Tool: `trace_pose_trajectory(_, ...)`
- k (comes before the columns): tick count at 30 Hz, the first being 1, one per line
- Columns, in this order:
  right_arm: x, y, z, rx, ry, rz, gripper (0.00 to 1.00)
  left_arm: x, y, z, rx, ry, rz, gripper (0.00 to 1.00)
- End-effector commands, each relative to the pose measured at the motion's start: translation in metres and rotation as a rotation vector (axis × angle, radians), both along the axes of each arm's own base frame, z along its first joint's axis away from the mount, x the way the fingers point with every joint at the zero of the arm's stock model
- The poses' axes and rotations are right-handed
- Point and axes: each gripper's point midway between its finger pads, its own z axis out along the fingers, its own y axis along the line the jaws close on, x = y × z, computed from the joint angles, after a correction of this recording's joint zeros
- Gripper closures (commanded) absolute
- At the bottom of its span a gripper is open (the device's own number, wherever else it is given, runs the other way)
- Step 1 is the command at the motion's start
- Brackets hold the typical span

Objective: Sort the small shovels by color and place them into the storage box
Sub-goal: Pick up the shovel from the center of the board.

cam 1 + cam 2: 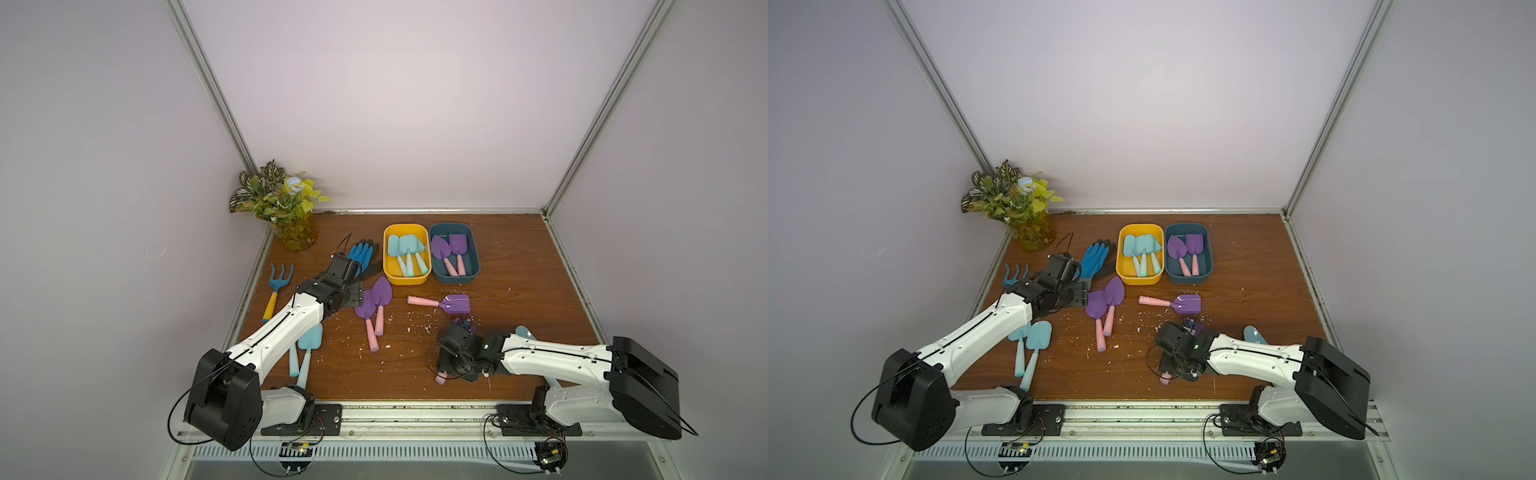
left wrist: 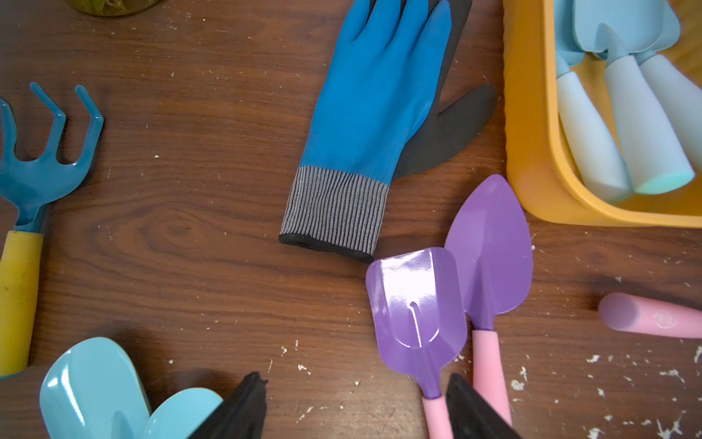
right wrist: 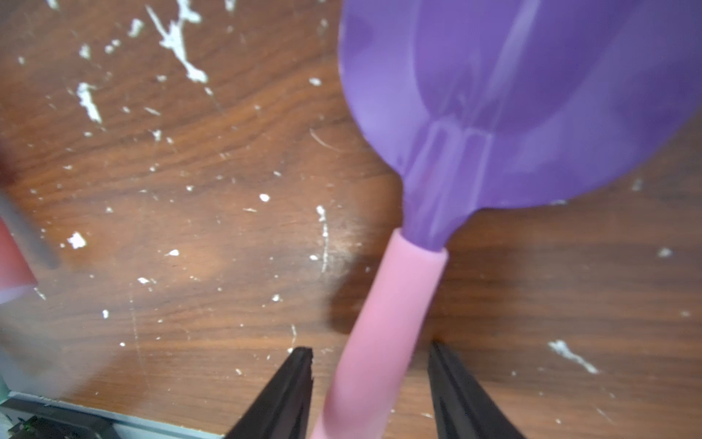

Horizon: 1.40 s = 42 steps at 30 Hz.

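Note:
A yellow box (image 1: 405, 281) holds three aqua shovels (image 1: 408, 249). The dark blue box (image 1: 455, 279) beside it holds two purple shovels (image 1: 449, 248). On the table lie two purple shovels (image 1: 372, 302) side by side, one purple shovel (image 1: 456, 304) lying crosswise, and two aqua shovels (image 1: 309, 341) partly under the left arm. Another aqua blade (image 1: 523, 331) peeks from behind the right arm. My left gripper (image 2: 353, 384) is open just short of the purple pair, touching neither pink handle (image 2: 437, 416). My right gripper (image 3: 370, 357) stands open astride the pink handle (image 3: 383, 327) of a purple shovel, gaps on both sides.
A blue rake with a yellow handle (image 1: 275, 289) lies at the left edge. A blue and black glove (image 1: 362, 255) rests beside the yellow box. A plant in a glass vase (image 1: 291, 216) fills the back left corner. White crumbs speckle the wooden table (image 1: 519, 270).

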Motion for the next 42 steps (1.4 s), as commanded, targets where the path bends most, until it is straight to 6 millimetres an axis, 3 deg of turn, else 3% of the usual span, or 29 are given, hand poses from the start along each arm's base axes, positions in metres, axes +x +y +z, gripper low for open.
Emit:
trace_pose_trajectory(1, -0.001, 0.009, 0.005, 0.010, 0.005, -0.009, 0.49, 0.002, 0.003, 0.006, -0.012, -0.028, -0.009, 0.23)
trace_pose_trajectory(11, -0.004, -0.002, 0.009, -0.036, -0.039, -0.068, 0.62, 0.001, -0.005, 0.015, -0.080, -0.049, -0.038, 0.24)
trace_pose_trajectory(17, -0.006, -0.018, 0.018, -0.082, -0.074, -0.128, 0.76, 0.001, -0.009, 0.022, -0.126, -0.068, -0.051, 0.24)
trace_pose_trajectory(21, 0.000, -0.030, 0.039, -0.122, -0.120, -0.151, 0.87, 0.003, -0.006, 0.024, -0.187, -0.074, -0.048, 0.24)
trace_pose_trajectory(31, 0.012, -0.062, 0.095, -0.118, -0.246, -0.241, 0.91, 0.004, -0.004, 0.010, -0.203, -0.036, -0.048, 0.24)
trace_pose_trajectory(36, 0.029, -0.073, 0.126, -0.146, -0.341, -0.228, 0.92, 0.005, -0.006, 0.009, -0.213, -0.037, -0.037, 0.25)
trace_pose_trajectory(42, 0.059, -0.083, 0.177, -0.213, -0.443, -0.148, 0.92, 0.010, 0.000, 0.015, -0.192, -0.065, -0.007, 0.26)
